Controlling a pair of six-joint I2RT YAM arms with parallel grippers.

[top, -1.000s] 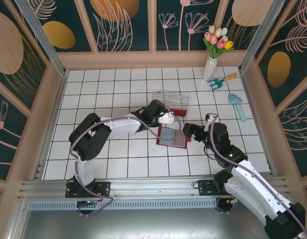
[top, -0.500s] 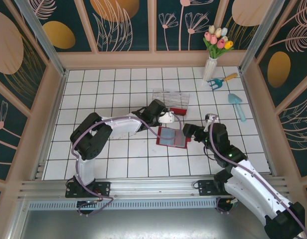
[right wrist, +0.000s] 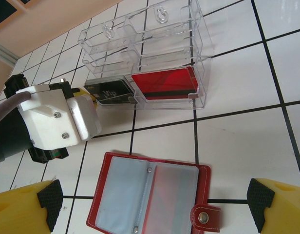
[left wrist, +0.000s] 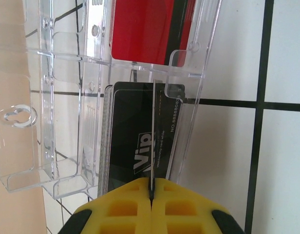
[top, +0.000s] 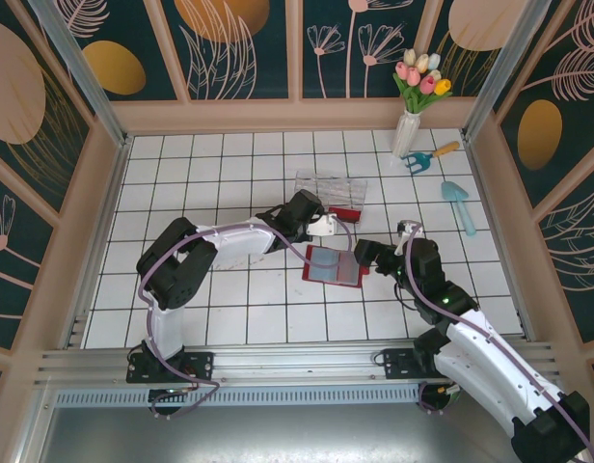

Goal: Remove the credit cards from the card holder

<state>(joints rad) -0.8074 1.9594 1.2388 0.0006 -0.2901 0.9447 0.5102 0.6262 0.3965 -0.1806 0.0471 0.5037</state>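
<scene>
Now the card holder (top: 333, 265) lies opened flat on the white-tiled desk (top: 229, 309), between the two arms and just in front of the clear plastic box (top: 331, 190). It is a soft, stitched red wallet with glossy grey-blue plastic sleeves inside, two small rivets along its fold, and a rounded red tab (right wrist: 206, 217) carrying a metal snap. In the top view its long axis runs roughly left to right, slightly tilted, with the tab at the end nearest the right arm. The right hand (right wrist: 153, 202) hovers over it, its yellow fingers with black pads spread wide to either side of the wallet and touching nothing. The left hand (left wrist: 151, 192) reaches to the box's near edge, its ribbed yellow fingers pressed together on a thin card (left wrist: 152, 146) seen edge-on in the left wrist view. Under that edge a neat stack of black cards (left wrist: 130, 136) printed "Vip" sits in one compartment of the rigid, transparent box, their long side pointing toward the hand. A red card with a dark stripe (right wrist: 164, 83) lies in the neighbouring compartment; the other moulded pockets have keyhole slots.
</scene>
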